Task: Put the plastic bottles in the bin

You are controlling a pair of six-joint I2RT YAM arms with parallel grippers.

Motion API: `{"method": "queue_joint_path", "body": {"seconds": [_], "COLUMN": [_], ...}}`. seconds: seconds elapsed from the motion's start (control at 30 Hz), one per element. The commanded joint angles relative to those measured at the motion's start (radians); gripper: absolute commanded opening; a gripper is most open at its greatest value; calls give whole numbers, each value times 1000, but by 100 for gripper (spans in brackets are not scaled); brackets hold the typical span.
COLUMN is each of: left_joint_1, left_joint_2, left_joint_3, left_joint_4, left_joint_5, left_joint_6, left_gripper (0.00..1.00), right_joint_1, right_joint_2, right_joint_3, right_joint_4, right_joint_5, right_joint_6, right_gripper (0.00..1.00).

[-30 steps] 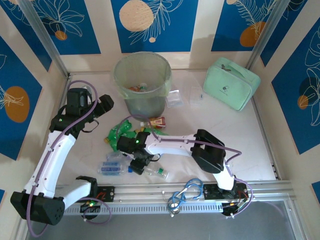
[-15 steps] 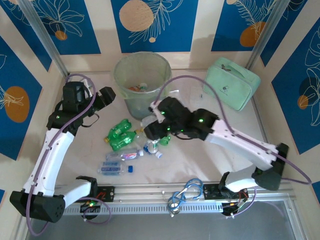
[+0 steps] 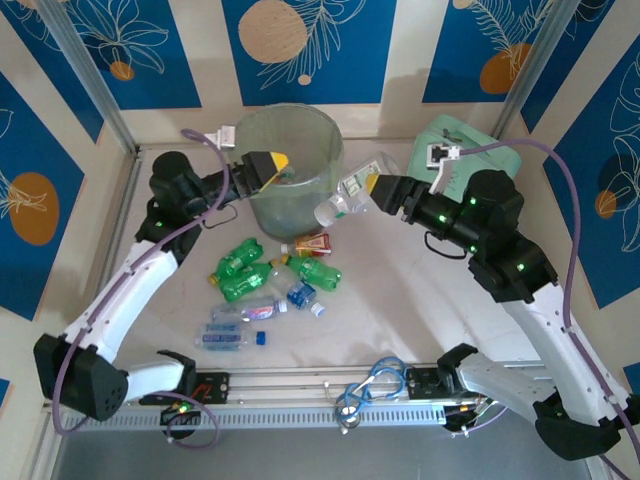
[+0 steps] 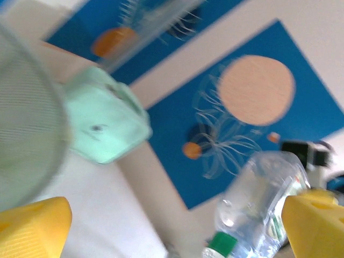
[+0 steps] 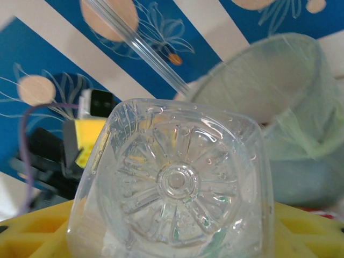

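- Clear plastic is gripped by the right gripper point(image 3: 372, 188): one bottle point(image 3: 345, 198) is held roughly level, and its cap end is just off the bin's rim at 5 o'clock, outside the edge.
- The left gripper point(image 3: 272, 162) is seen above the rim at 9 o'clock, its yellow fingers point(image 4: 32, 226) spread wide with nothing held between them.
- Loose bottles point(image 3: 262, 285), green and clear, are scattered on the table at 6 o'clock of the bin, near its base.
- Bare tabletop point(image 3: 420, 290) is seen at 4 o'clock of the bin.
- The mint-green case point(image 4: 105, 129) is set in the 2 o'clock corner.
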Motion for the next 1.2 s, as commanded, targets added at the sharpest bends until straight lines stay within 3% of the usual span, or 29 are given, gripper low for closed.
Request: {"method": "queue_joint_path", "body": {"seconds": [0.0,0.27,0.4,0.83,1.17], "left_joint_1": [-64,-104,-126,-163,-225], "left_joint_2": [27,95,132,168,185], "left_joint_3": [13,-43,-49,-36,-47], "left_joint_4": [264,629,726,767,756], "left_joint_5": [165,169,194,206,211], "left_joint_6": [-94,-357,-429,-446,-422], "left_gripper": [100,100,100,85,90], "right_joint_1": [-30,-86,-96,-93,-88], "right_joint_2": [1,3,24,54,57], "right_joint_3": [18,7,-13,-49,-75], "right_joint_4": [128,278,357,426,438], "right_joint_5": [-105,-137,-159,-168,-129], "right_joint_6": [107,228,286,332,338], "right_gripper": [65,65,65,65,63]}}
